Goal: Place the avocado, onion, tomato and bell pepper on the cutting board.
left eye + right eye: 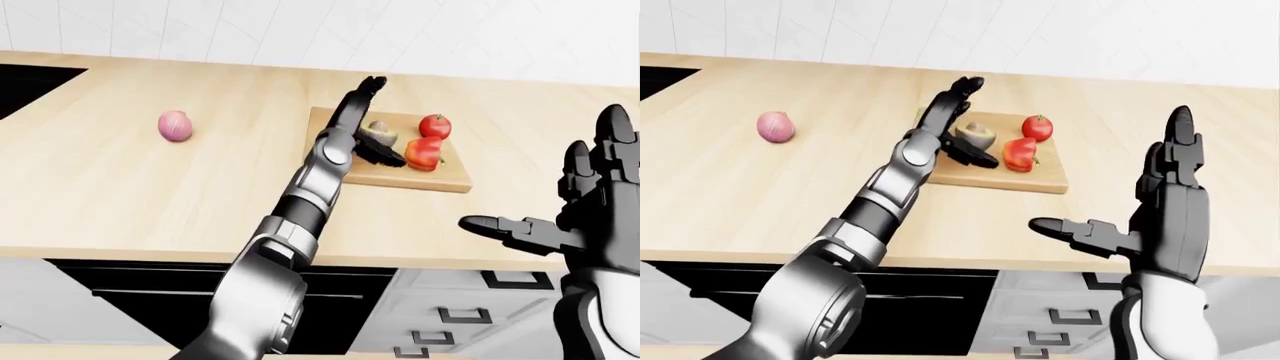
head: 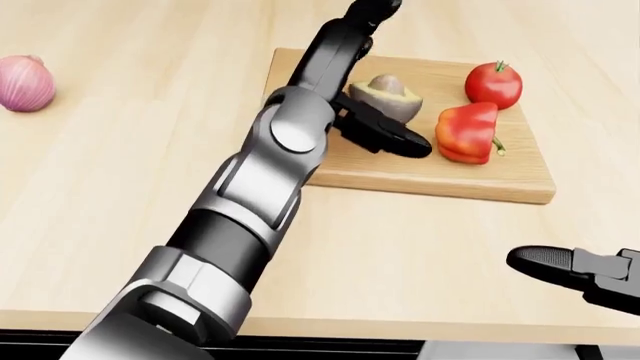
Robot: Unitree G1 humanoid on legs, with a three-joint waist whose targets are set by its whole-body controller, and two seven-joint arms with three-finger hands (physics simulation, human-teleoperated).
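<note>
a wooden counter (image 2: 120,187) holds a cutting board (image 2: 500,176) as the landmark. on the board lie the avocado (image 2: 388,96), cut side up with its pit showing, the tomato (image 2: 493,84) toward the board's upper right, and the bell pepper (image 2: 467,133) just below the tomato. the onion (image 2: 25,84) sits on the counter well to the left of the board, partly cut off by the head view's left edge. the left hand (image 2: 362,82) is over the board's left part, spread wide, fingers apart around the avocado and not gripping it; its upper fingertips leave the head view's top, and the arm hides the board's left edge. the right hand (image 1: 1165,202) is off the board, low right, held up with fingers spread wide and holding nothing.
</note>
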